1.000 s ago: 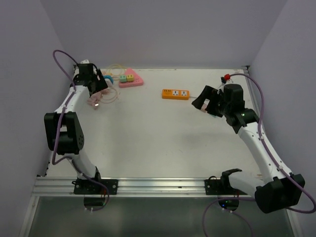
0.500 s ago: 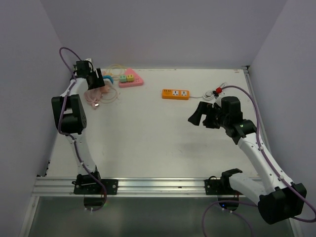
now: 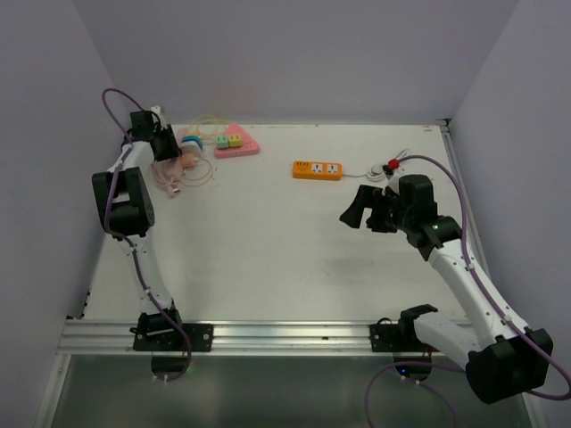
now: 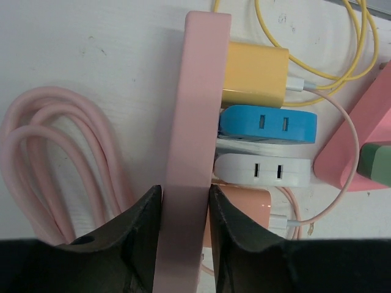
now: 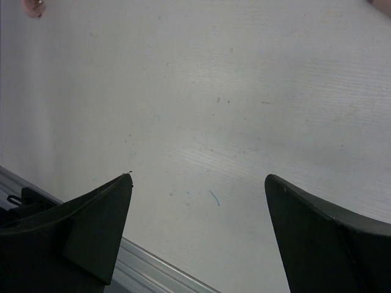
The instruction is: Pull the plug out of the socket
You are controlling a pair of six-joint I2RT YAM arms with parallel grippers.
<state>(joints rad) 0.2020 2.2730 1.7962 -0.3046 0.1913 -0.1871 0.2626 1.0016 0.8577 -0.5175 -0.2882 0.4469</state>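
Observation:
In the left wrist view the pink socket strip (image 4: 198,91) stands on edge, and my left gripper (image 4: 186,201) is shut on its narrow body. Several plugs sit in its face: a yellow one (image 4: 253,73), a blue one (image 4: 269,124), a white one (image 4: 263,171) and a peach one (image 4: 244,207) partly hidden behind my finger. From above, the left gripper (image 3: 169,147) is at the back left corner beside the blue plug (image 3: 192,140). My right gripper (image 3: 366,214) hangs open over bare table (image 5: 244,91), holding nothing.
A coil of pink cable (image 4: 55,177) lies left of the strip. Another pink strip (image 3: 237,143) with green and yellow plugs lies just to the right, with yellow cable (image 4: 324,55) looping behind. An orange power strip (image 3: 318,168) lies mid-back, with a white lead running to a white coil of cable.
My left gripper has shifted towards the back left and closed on the pink socket strip. My right arm swung forward and left earlier, then held still, open.

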